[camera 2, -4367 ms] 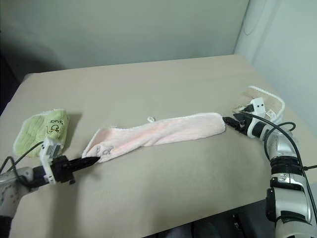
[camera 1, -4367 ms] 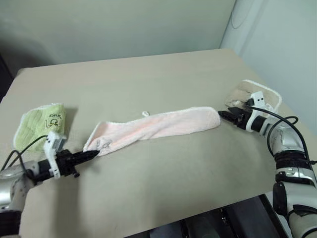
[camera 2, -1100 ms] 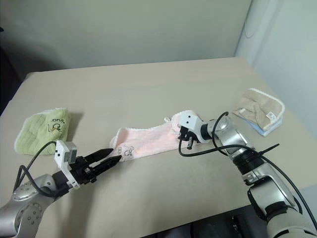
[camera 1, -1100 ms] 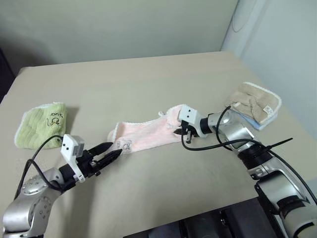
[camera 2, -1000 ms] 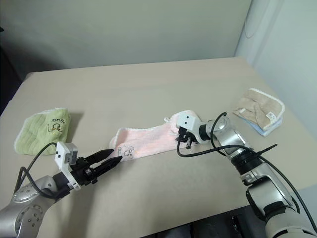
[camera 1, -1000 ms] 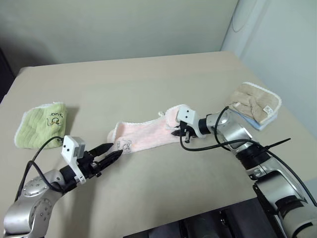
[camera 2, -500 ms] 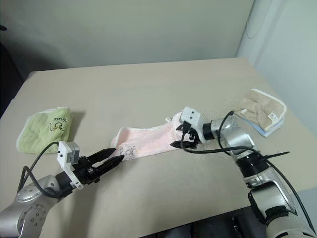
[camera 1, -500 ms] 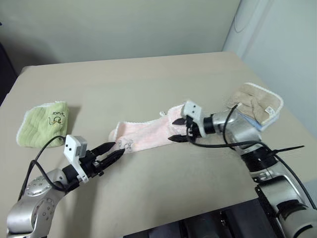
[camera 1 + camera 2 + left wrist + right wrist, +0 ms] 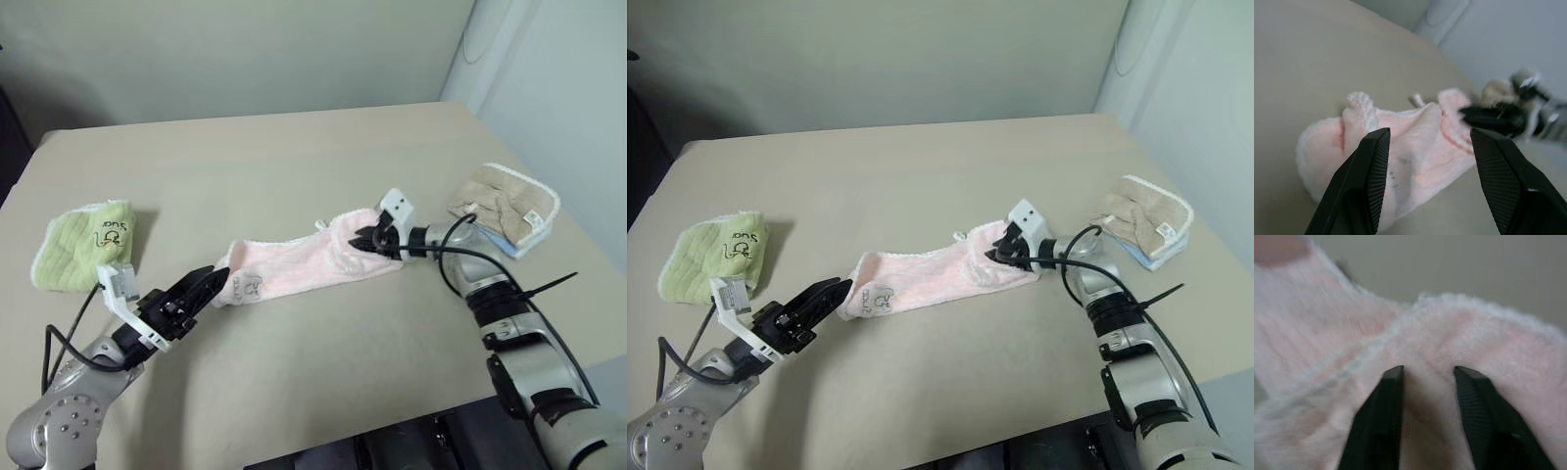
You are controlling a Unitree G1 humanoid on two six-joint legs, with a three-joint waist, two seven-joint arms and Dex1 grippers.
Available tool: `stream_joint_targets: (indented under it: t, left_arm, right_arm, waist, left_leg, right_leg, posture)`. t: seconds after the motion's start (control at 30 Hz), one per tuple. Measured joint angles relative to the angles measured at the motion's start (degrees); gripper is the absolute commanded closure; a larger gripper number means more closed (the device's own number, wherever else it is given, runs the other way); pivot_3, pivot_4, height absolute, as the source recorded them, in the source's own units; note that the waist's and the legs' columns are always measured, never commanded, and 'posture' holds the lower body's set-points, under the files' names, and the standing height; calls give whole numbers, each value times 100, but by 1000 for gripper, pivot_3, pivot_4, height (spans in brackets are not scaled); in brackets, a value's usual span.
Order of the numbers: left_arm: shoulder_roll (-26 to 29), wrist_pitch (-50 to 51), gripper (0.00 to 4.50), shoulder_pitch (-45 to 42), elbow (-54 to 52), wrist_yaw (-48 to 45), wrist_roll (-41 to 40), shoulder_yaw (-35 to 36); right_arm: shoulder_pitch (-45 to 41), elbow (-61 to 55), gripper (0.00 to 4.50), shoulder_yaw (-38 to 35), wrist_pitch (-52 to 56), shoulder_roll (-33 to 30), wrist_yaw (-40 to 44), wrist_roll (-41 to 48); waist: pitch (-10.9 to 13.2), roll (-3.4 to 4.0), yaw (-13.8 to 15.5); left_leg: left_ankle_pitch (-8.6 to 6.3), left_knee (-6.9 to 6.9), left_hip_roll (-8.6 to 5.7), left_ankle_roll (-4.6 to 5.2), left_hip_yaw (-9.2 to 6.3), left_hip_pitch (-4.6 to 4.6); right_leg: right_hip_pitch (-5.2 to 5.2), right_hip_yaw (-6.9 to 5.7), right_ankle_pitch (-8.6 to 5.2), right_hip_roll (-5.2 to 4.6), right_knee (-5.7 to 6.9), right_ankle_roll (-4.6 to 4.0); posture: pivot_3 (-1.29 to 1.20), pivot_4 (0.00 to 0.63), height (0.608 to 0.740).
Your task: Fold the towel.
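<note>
While the pink towel (image 9: pixel 309 264) lies bunched in a long strip across the middle of the table (image 9: pixel 294 166), the right gripper (image 9: pixel 370 239) sits at its right end, its two black fingers (image 9: pixel 1386 426) pressed into the pile with a fold of cloth between them; whether that fold is truly pinched cannot be told. At the other end, the left gripper (image 9: pixel 203 284) hovers just beside the corner bearing the dark mark (image 9: pixel 245 287), jaws apart and holding nothing, the cloth framed between its fingers in the left wrist view. A green towel (image 9: pixel 80 245) rests well to the left, and a tan towel (image 9: pixel 505 204) sits near the right edge, both apart from the work.

Judging by its slack, rumpled lie, the towel is light and soft and will sag and slide rather than hold a crease. It should be taken by the stitched edging at the end corners, where the hem gives the fingers something firm to bite, and lifted only slightly to keep the strip from twisting.
</note>
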Motion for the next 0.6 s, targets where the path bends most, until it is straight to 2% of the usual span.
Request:
stream_joint_targets:
  t: [0.07,0.17,0.27,0.43,0.6]
  left_arm:
    - [-42,102,1644,239,-79,149,-222,9]
    - [-176,245,1092,611,-309,442,-516,-17]
    - [-199,402,62,806,-522,791,-783,-93]
    - [-331,631,23,746,-414,1988,-1700,-224]
    - [-479,683,23,276,183,3130,-2481,-297]
  right_arm:
    - [1,191,3810,15,-359,10,-1,-126]
    - [4,397,3854,-32,-717,50,-9,-204]
    - [7,392,3854,-198,-753,140,-4,-123]
    - [5,-105,3854,-573,-693,206,9,228]
    - [-12,-576,3854,-728,-515,238,-4,407]
  waist:
    - [0,0,-2]
    - [-1,-1,-3]
    - [0,0,4]
    - [1,2,18]
    - [1,3,18]
  left_leg:
    - [0,0,-2,0,2,1]
    - [-1,6,-1,0,0,4]
    - [0,8,-3,-1,-3,9]
    - [10,6,-13,-20,2,10]
    - [11,-13,-12,-21,13,51]
  right_leg:
    - [4,1,0,-3,-2,0]
    - [13,2,0,-3,-3,1]
    - [20,3,4,-2,-1,-6]
    - [20,-2,3,0,-1,-10]
    - [42,-2,0,6,0,-17]
  posture:
    - [0,150,740]
    - [0,150,740]
    - [0,150,740]
    - [0,150,740]
    - [0,150,740]
